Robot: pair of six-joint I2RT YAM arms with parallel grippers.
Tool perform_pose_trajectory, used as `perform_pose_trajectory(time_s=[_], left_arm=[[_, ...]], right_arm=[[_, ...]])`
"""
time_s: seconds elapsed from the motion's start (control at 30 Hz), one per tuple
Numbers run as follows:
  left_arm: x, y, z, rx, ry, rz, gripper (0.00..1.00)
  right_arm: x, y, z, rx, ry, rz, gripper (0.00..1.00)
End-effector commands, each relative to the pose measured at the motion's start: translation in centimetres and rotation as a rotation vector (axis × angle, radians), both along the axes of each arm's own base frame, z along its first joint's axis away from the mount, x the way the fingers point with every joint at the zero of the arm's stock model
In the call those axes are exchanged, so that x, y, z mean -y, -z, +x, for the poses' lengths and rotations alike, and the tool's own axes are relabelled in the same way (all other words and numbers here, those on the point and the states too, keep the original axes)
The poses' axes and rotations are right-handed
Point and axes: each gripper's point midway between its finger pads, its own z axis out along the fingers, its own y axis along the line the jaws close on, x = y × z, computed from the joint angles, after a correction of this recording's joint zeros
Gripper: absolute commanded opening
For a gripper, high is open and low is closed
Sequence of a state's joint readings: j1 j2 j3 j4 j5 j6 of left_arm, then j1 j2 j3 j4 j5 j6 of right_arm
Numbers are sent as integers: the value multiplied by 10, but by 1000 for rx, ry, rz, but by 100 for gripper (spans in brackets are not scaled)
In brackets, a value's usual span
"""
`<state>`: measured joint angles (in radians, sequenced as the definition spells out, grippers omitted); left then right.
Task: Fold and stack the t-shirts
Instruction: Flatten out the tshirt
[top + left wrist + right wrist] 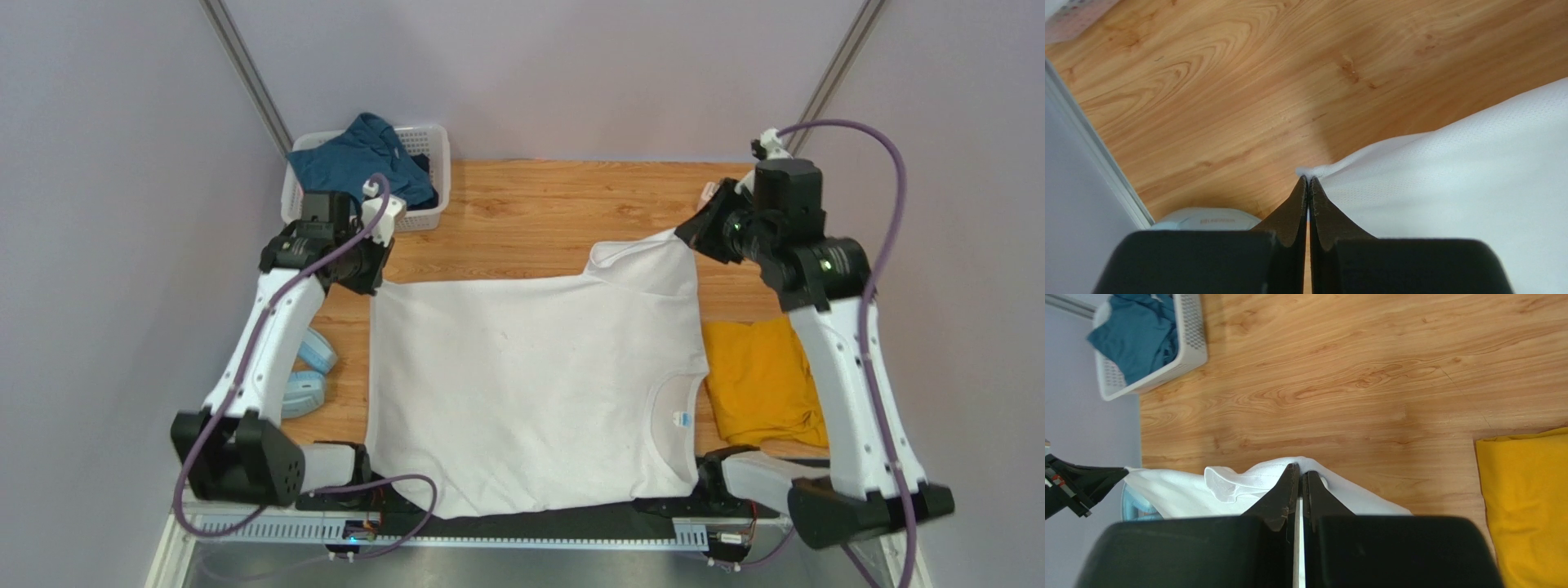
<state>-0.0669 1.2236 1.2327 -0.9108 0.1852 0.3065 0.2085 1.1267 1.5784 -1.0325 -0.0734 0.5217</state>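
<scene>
A white t-shirt point(528, 380) is stretched out over the middle of the wooden table, its neck with a small blue label toward the right. My left gripper point(371, 272) is shut on the shirt's far left corner point(1318, 173). My right gripper point(691, 235) is shut on the shirt's far right corner point(1303, 464), where the cloth bunches. A folded mustard-yellow t-shirt point(761, 382) lies at the right, also visible in the right wrist view point(1527, 502). A dark teal-blue t-shirt point(358, 157) sits crumpled in the basket at the back left.
The white lattice basket point(423, 211) stands at the back left corner of the table. Two small pale-blue curved objects point(307, 374) lie on the left edge beside my left arm. Bare wood point(540, 214) shows behind the white shirt.
</scene>
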Motion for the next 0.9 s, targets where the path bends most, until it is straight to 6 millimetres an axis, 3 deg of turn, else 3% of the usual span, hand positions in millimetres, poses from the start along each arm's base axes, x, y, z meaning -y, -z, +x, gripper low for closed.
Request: perform_pose_trajectory(time_s=[0.0, 0.1, 0.3, 0.43, 0.47, 0.53, 0.57, 0.67, 0.7, 0.77, 0.8, 0.87], left_arm=[[-7, 8, 73, 63, -20, 46, 0], [-8, 23, 93, 32, -28, 53, 0], [-4, 33, 80, 33, -11, 35, 0], [-4, 39, 55, 34, 4, 35, 0], [-3, 41, 49, 31, 9, 27, 0], [-1, 46, 35, 24, 21, 18, 0], [0, 48, 29, 18, 28, 8, 0], [2, 59, 9, -3, 47, 2, 0], [3, 62, 3, -12, 54, 1, 0], [5, 75, -15, -52, 75, -11, 0], [6, 81, -21, -68, 83, -15, 0], [4, 98, -37, -105, 91, -5, 1]], right_arm=[[8, 9, 62, 23, 44, 47, 0], [6, 23, 76, -12, 36, 58, 0], [7, 49, 60, -63, 28, 54, 0], [1, 81, 39, -137, -4, 76, 0], [0, 99, 32, -180, -7, 72, 0], [2, 108, 20, -193, -7, 67, 0], [3, 126, 11, -234, -7, 61, 0], [3, 142, -9, -269, -12, 66, 0], [3, 160, -18, -314, -16, 68, 0], [2, 170, -33, -334, -25, 80, 0], [2, 185, -43, -374, -29, 80, 1], [1, 194, -56, -406, -40, 86, 9]])
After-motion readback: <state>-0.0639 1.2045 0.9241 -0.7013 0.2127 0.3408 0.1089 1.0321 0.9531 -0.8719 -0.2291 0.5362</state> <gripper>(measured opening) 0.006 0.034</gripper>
